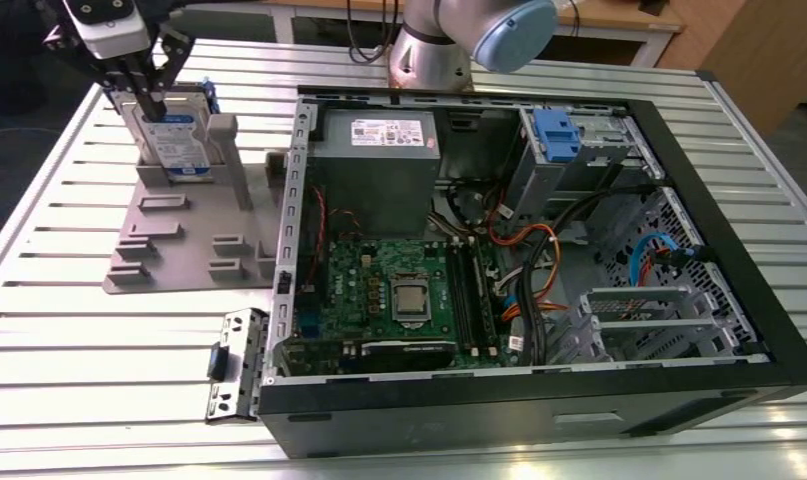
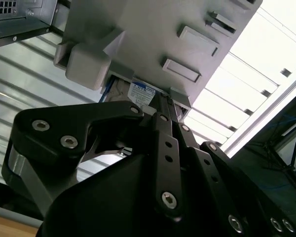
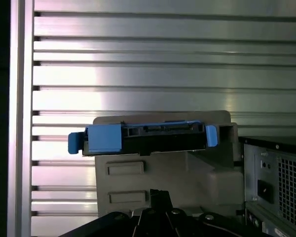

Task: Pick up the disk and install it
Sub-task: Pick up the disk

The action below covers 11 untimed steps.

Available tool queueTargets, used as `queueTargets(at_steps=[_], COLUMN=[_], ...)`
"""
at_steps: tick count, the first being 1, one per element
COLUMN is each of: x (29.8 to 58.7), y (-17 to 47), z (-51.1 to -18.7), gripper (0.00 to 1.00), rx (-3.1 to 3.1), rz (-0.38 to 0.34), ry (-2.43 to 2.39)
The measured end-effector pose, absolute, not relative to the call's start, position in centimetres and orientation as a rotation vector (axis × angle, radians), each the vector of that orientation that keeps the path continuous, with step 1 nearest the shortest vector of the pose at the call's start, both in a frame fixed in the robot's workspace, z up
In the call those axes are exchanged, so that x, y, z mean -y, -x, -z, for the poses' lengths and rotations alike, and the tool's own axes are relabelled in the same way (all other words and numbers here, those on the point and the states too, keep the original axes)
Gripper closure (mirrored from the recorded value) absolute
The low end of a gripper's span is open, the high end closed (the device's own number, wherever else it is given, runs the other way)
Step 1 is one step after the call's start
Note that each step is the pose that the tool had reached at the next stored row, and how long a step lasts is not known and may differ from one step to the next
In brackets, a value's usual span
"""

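Item: my gripper (image 1: 150, 100), black and of linked metal bars, hangs at the far end of the exterior view's left, just in front of the label side of the task's thing. It is pressed together; I cannot tell whether it touches anything. Item: the disk (image 1: 183, 140), a flat silver hard drive with a white-and-blue label, framed by a bright blue plastic caddy. It stands upright on edge in a slot at the far end of the grey moulded plastic holder (image 1: 176, 235), outside the computer. In the first wrist view its blue-framed top edge (image 3: 145, 138) lies level across the holder. In the second wrist view its label (image 2: 142, 93) shows just past my gripper's tip. Item: the slatted aluminium table (image 1: 96, 340), bearing everything listed. Item: the black tower computer case (image 1: 697, 380), lying on its side with the panel off, just beside the holder on the exterior view's right. Inside it: a grey metal power supply box (image 1: 374, 150) at the far side, a green motherboard (image 1: 390, 290) nearer, and a blue plastic drive-bay fitting (image 1: 557, 130) at the far right. Item: a small perforated metal bracket (image 1: 236, 365) with a blue clip, lying on the table against the case's near left corner.
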<state>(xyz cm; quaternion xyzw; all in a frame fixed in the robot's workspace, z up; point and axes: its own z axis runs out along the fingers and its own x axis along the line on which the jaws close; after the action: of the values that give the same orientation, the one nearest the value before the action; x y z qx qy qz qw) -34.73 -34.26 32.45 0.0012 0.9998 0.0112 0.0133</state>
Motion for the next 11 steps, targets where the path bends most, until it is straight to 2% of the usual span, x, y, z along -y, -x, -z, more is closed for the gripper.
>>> queueTargets(at_steps=[11], x=[34.26], y=[34.73], z=[-32.45], gripper=[0.90], rx=[-3.113], rz=[-0.036], ry=[0.119])
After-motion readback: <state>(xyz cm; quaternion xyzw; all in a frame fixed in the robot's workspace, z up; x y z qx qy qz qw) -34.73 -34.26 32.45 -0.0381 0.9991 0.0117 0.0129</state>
